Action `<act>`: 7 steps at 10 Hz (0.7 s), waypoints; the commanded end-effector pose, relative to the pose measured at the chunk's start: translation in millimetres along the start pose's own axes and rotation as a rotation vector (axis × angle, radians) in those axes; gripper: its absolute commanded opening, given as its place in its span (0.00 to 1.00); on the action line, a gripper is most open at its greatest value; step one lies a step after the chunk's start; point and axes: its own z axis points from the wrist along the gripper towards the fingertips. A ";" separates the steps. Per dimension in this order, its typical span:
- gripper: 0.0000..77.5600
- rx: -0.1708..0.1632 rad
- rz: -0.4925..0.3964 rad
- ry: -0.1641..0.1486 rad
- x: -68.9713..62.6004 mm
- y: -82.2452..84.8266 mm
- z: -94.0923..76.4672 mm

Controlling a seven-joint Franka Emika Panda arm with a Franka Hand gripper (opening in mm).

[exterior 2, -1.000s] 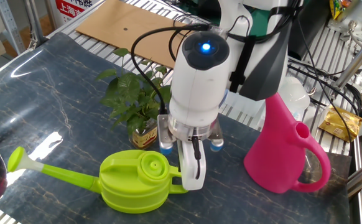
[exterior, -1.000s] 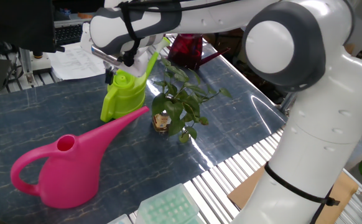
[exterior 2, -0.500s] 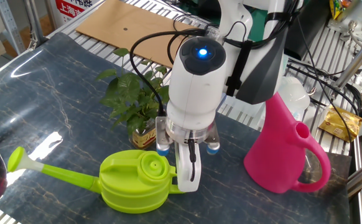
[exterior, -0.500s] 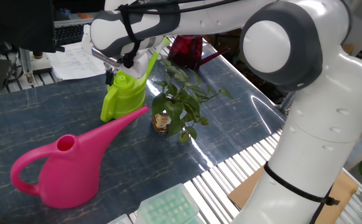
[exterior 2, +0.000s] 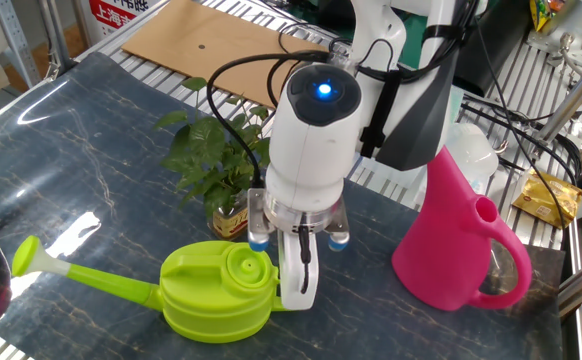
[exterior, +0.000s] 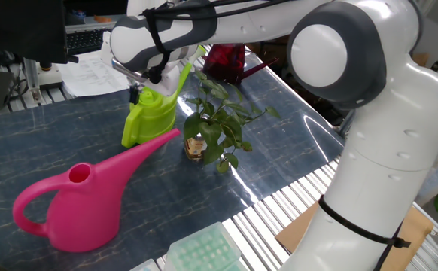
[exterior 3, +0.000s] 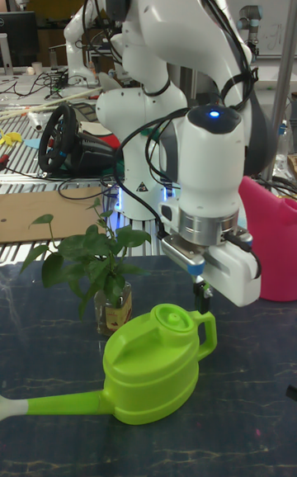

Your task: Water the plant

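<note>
The plant (exterior: 217, 120), a leafy sprig in a small brown labelled jar (exterior 2: 231, 219), stands mid-table; it also shows in the tall view (exterior 3: 92, 261). Beside it sits a lime-green watering can (exterior 2: 216, 296) with its long spout (exterior 2: 91, 275) pointing away from the arm. My gripper (exterior 3: 202, 304) points down at the can's loop handle (exterior 3: 208, 332), fingertips level with the handle's top. From the other fixed view the gripper (exterior 2: 299, 288) reaches down beside the handle. The wrist hides how far apart the fingers are.
A large pink watering can (exterior: 83, 203) lies in front of the plant, its spout close to the jar; it also shows as the pink can (exterior 2: 456, 250). A pale green tray (exterior: 204, 252) sits at the near table edge. Cardboard (exterior 2: 201, 40) lies on the slatted frame beyond.
The gripper has sunk a little lower along the green can's handle. The can, the plant and the pink can have not moved.
</note>
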 end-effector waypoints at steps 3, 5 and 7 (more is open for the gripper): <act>0.00 0.011 0.013 -0.018 -2.6 0.2 2.2; 1.00 0.011 0.013 -0.018 -2.6 0.2 2.2; 1.00 0.011 0.013 -0.018 -2.6 0.2 2.2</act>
